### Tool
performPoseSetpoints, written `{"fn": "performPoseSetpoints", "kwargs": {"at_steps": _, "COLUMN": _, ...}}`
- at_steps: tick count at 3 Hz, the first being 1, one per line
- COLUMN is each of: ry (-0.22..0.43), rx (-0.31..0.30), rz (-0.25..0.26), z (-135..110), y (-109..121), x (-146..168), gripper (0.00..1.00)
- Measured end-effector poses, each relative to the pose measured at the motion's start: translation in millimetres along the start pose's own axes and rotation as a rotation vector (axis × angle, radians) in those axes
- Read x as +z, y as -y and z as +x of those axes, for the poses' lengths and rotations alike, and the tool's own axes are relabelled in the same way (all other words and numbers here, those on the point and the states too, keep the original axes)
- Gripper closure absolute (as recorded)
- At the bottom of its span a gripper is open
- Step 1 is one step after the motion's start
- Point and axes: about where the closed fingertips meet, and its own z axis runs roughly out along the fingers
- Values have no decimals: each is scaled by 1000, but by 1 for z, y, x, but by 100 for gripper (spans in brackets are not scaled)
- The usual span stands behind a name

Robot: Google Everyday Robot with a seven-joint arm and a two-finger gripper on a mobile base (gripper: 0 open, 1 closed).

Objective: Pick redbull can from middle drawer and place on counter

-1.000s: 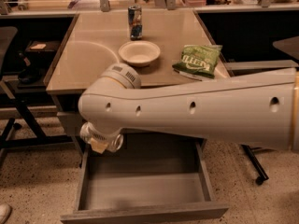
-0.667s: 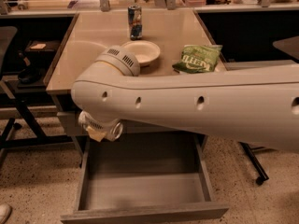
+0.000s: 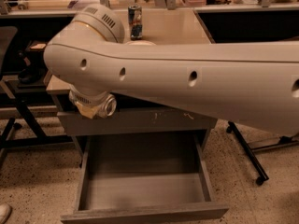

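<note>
The middle drawer (image 3: 145, 185) is pulled open at the bottom of the view, and its bare grey floor holds nothing I can see. The redbull can is in view above my arm. The beige counter (image 3: 182, 29) lies behind my arm. My big white arm (image 3: 187, 83) crosses the whole view from the right, with its elbow joint (image 3: 93, 104) hanging over the cabinet's left front corner. My gripper is partly in view below the elbow joint, but I see nothing of what it may hold.
The blue and silver redbull can (image 3: 135, 20) stands at the counter's far edge. A bowl's rim (image 3: 140, 42) peeks over my arm. The closed drawer front with pale scratches (image 3: 154, 121) sits above the open drawer. Black chair legs stand at left (image 3: 18, 120) and right (image 3: 247, 157).
My arm has swung up and to the left, and now covers the bowl and the green bag. The view has not shifted.
</note>
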Motion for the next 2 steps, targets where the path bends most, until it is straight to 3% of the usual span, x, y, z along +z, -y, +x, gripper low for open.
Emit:
{"fn": "performPoseSetpoints", "kwargs": {"at_steps": 1, "ry": -2, "rx": 1, "rz": 2, "z": -2, "y": 2, "x": -3, "gripper": 100}}
{"fn": "performPoseSetpoints", "kwargs": {"at_steps": 2, "ry": 17, "rx": -15, "rz": 41, "z": -13, "y": 18, "x": -15, "gripper": 100}}
